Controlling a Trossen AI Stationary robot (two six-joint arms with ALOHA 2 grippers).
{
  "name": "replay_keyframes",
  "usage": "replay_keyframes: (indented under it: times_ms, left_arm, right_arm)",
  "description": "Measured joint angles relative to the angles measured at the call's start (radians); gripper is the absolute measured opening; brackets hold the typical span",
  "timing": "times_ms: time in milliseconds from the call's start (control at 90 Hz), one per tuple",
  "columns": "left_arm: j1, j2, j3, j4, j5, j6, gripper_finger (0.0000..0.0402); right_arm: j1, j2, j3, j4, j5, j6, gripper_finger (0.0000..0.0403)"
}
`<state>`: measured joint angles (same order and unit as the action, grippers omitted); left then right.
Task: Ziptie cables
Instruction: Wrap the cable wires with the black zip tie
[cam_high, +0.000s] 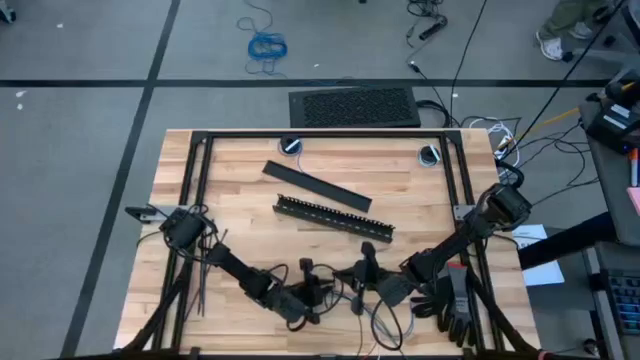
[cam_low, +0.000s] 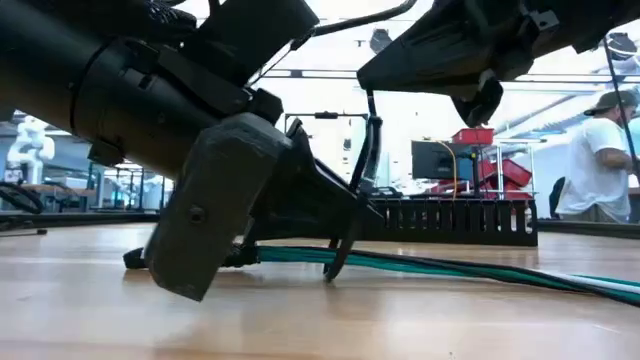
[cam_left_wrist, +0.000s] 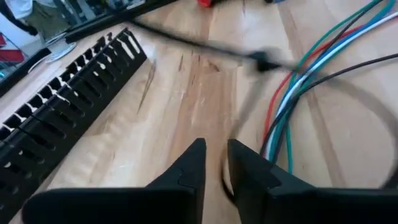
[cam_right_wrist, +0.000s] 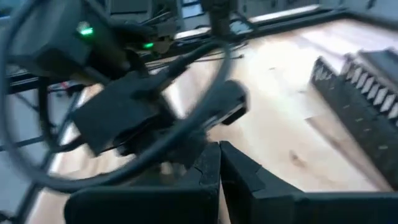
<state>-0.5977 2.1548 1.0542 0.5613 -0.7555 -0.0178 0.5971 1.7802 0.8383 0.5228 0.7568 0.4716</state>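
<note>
Looking straight down, the left gripper (cam_high: 318, 295) and the right gripper (cam_high: 368, 270) meet low over the near edge of the wooden surface (cam_high: 240, 185), among the cables (cam_high: 385, 320); the slotted bar (cam_high: 335, 215) lies beyond them and the zipties (cam_high: 203, 280) lie beside the left arm. Low view: the cables (cam_low: 470, 268) run flat along the surface. Left wrist view: fingers (cam_left_wrist: 189, 171) nearly closed, a narrow gap between, a black strand running down into it, the cables (cam_left_wrist: 286, 118) just beside. Right wrist view: fingers (cam_right_wrist: 236, 165) pressed together; whether they grip a blurred looping black strand, cannot tell
</note>
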Motion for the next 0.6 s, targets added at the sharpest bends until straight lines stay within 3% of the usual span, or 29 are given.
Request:
replay_keyframes:
  times_ms: [289, 500, 600]
  left_arm:
    - [-0.008, -0.031, 0.001, -0.024, -0.071, -0.031, 0.0070]
    - [-0.004, -0.122, 0.002, -0.398, -0.150, -0.309, 0.0079]
    - [-0.016, -0.134, 0.002, -0.421, -0.151, -0.358, 0.0082]
  right_arm:
    - [-0.002, 0.000, 0.000, -0.142, -0.016, 0.077, 0.0000]
    - [0.007, 0.000, 0.000, -0.127, 0.023, 0.065, 0.0000]
    - [0.007, 0.000, 0.000, -0.129, 0.022, 0.063, 0.0000]
